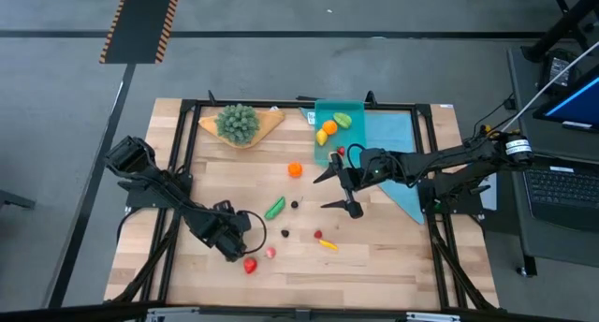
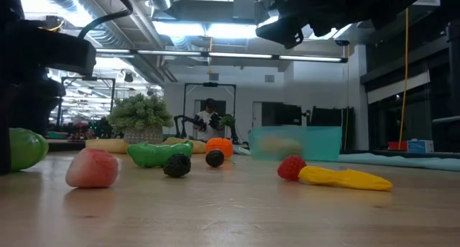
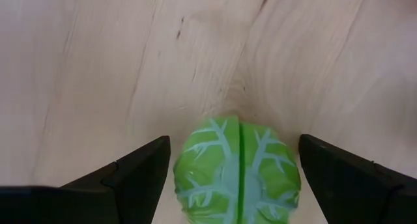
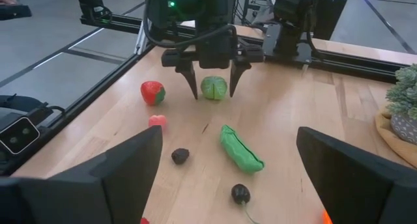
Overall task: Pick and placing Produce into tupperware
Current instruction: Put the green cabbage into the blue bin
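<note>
Left wrist view: open left gripper (image 3: 236, 178) fingers flank a round, veined green plastic cabbage (image 3: 237, 172) on pale wood table (image 3: 130, 68); right gripper (image 1: 339, 189) fingers spread wide, empty.

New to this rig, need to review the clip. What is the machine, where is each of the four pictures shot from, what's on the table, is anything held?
Two dark robot arms work at a wooden table, each ending in a two-finger pincer. One picture looks straight down, one looks level from the table top, and one comes from each wrist.

Loose toy produce lies on the wood: a green pea pod, an orange piece, a strawberry, a yellow piece, a pink one and small dark ones. The teal tupperware at the far edge already holds a few pieces. A bushy plant on a board sits beside it.

The left pincer is open, straddling a green cabbage-like piece; its fingers are not touching it. The right pincer hangs open mid-table. Nothing is held.
</note>
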Motion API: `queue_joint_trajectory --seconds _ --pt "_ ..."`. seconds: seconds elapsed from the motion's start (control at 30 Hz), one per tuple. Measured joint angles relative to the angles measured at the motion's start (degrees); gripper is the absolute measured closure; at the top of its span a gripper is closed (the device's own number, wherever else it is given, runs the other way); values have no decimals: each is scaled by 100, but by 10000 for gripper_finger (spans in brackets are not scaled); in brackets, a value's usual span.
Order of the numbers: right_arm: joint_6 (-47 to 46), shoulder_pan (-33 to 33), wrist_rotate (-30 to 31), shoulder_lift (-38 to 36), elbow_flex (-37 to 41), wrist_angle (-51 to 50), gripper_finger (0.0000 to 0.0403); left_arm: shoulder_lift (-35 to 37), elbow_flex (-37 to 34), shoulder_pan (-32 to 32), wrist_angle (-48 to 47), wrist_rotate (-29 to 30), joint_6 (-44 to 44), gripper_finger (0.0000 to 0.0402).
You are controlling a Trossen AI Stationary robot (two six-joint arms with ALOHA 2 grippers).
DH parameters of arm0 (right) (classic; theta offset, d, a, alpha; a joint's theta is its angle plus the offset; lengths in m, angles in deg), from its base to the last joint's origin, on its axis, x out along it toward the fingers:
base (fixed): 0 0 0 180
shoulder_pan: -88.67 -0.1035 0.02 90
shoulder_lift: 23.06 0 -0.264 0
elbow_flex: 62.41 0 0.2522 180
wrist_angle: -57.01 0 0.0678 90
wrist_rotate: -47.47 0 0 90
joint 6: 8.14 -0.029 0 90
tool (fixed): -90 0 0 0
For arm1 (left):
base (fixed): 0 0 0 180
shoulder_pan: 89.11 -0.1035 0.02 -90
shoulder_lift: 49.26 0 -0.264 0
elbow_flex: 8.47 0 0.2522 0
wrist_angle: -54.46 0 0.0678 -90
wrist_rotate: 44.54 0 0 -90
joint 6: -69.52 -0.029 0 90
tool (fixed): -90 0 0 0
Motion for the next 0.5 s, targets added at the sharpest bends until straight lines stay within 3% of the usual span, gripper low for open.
queue_joint_trajectory --seconds 0.5 --pt "1 0 0 0 0 4 47 0 0 -5 -37 -27 -230 118"
